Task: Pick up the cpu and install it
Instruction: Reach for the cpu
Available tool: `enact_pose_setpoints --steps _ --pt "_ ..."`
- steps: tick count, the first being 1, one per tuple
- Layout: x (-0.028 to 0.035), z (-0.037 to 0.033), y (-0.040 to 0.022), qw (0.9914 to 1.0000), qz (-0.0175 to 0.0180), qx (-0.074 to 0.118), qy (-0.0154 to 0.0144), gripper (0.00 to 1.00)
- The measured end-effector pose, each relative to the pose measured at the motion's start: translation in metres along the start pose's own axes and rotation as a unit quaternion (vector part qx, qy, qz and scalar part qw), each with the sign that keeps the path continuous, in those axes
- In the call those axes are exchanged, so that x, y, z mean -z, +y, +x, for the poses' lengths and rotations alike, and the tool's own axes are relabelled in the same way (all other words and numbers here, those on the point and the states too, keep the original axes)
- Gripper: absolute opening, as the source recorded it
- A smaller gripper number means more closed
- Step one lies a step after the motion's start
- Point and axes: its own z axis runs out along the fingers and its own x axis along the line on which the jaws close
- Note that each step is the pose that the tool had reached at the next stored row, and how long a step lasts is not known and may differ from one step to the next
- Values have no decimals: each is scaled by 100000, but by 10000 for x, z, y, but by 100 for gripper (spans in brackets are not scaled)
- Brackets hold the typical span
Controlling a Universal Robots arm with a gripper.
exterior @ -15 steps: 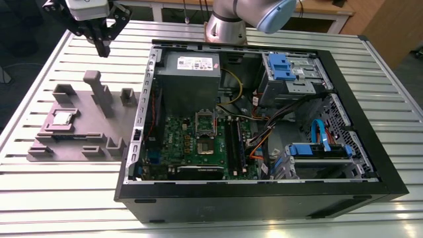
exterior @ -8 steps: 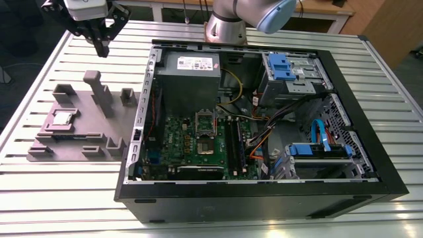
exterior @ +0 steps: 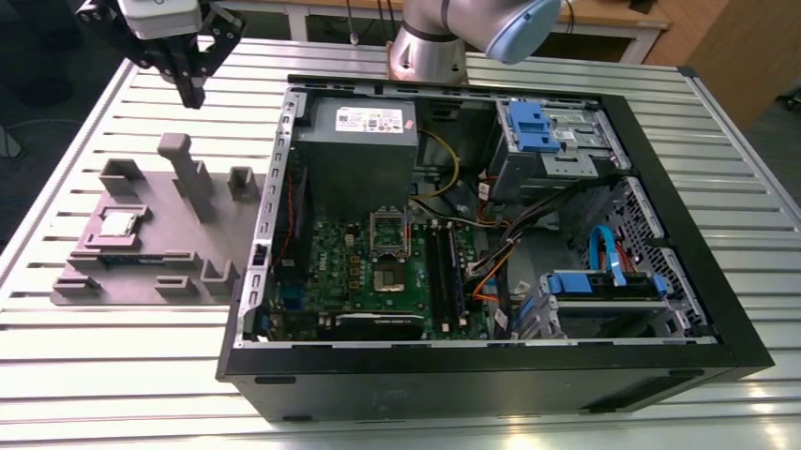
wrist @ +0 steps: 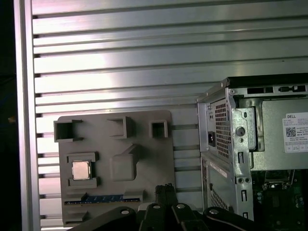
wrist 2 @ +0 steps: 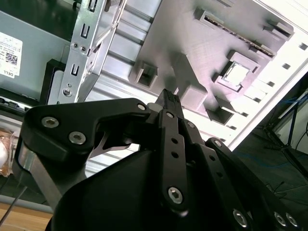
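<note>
The cpu (exterior: 120,223) is a small silver square lying flat in a recess of the grey fixture plate (exterior: 150,277), at the exterior view's left beside the open computer case. Both wrist views show it as well, cpu (wrist 2: 237,73) and cpu (wrist: 81,170), with nothing on top of it. My gripper (exterior: 190,96) hangs high above the table behind the fixture, well clear of the chip. Its black fingers (wrist 2: 169,98) meet at the tips and hold nothing. The green motherboard (exterior: 375,281) lies inside the case with its square socket (exterior: 392,274) uncovered.
The black computer case (exterior: 501,375) stands open on the slatted aluminium table (exterior: 126,375). A tall grey post (exterior: 188,173) and several blocks rise from the fixture. A memory stick (wrist: 103,198) lies in a fixture slot. Cables, blue drive bays and the power supply (exterior: 356,131) fill the case.
</note>
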Motion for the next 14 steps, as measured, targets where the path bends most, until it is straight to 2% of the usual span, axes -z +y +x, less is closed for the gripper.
enact_pose_setpoints --steps 9,14 --pt "-3 33 -3 100000 -1 0 -2 10" --pt "-5 74 -6 100000 -3 -2 1 10"
